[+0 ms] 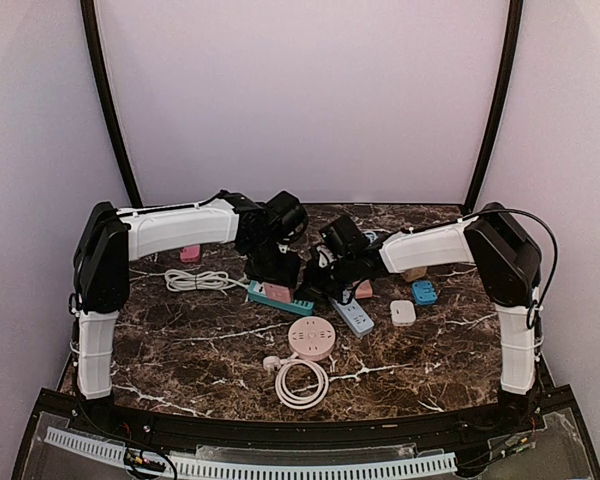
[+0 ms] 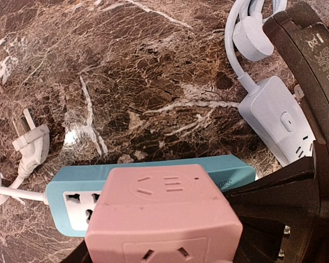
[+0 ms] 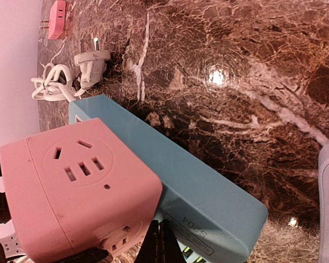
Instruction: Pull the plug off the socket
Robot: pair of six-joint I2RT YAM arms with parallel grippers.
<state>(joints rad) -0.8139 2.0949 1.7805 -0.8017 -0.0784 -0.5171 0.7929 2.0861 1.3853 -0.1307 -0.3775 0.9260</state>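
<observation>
A pink cube plug (image 1: 276, 291) sits in the teal power strip (image 1: 285, 300) at the table's middle. My left gripper (image 1: 273, 268) is over it and shut on the cube (image 2: 164, 213), with dark fingers (image 2: 263, 219) at its sides; the strip (image 2: 77, 197) lies underneath. My right gripper (image 1: 320, 285) is at the strip's right end. In the right wrist view its fingers (image 3: 159, 244) are together, with the tips against the strip (image 3: 197, 186) beside the cube (image 3: 77, 181). The plug's pins are hidden.
A white-blue strip (image 1: 354, 317) lies right of the teal one, close to my right arm (image 2: 318, 66). A round pink socket (image 1: 311, 338) and its coiled cord (image 1: 302, 382) lie in front. A white cable (image 1: 195, 281) and plug (image 2: 32, 143) lie to the left. Small adapters (image 1: 424, 291) lie to the right.
</observation>
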